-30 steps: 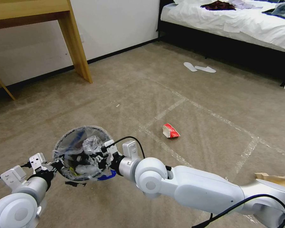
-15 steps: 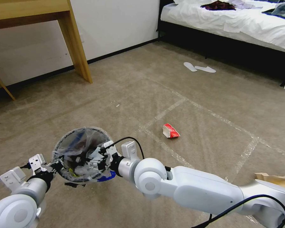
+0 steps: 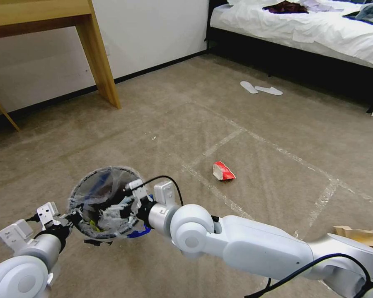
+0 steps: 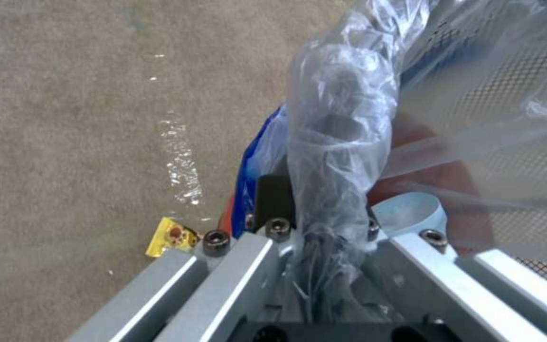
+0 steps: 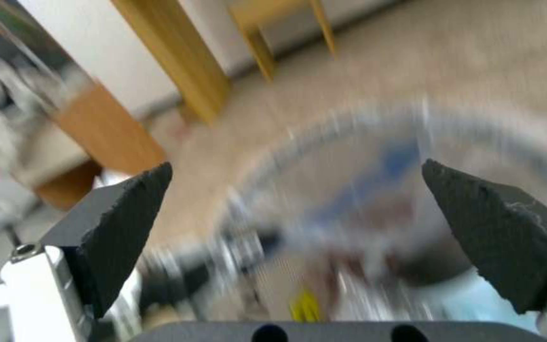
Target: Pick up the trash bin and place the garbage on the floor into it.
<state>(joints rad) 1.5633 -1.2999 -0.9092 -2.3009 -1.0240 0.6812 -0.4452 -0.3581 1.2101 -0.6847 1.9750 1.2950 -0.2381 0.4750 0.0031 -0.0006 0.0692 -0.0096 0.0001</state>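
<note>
Beige-brown carpet, the floor (image 3: 277, 136), filled the head view, crossed by shiny tape strips (image 3: 219, 145) in a grid. A wooden table leg (image 3: 99, 58) stood against the white wall, a bed (image 3: 302, 29) with white sheets ran along the far side, and a pair of flat white slippers (image 3: 261, 88) lay before it. A crushed red-white carton (image 3: 223, 171) sat on the carpet inside a taped square, well apart from the trash bin (image 3: 93, 194), and a brown paper bag (image 3: 358, 235) lay partly hidden behind the right arm. The left gripper (image 3: 72, 216) pinched the bin's near rim, holding it above the carpet; the right gripper (image 3: 120, 209) was lifting away from the bin's mouth.

From the left wrist view, the left gripper (image 4: 324, 223) was clamped on the trash bin (image 4: 508, 95) at a twisted fold of clear liner, mesh wall and red body beside it; a yellow wrapper (image 4: 171, 236) lay on the floor (image 4: 64, 118) below.

From the right wrist view, blurred by motion, the right gripper (image 5: 299, 228) had its dark fingers (image 5: 128, 213) spread wide with nothing between them, over the trash bin (image 5: 375, 166); its contents could not be made out.
</note>
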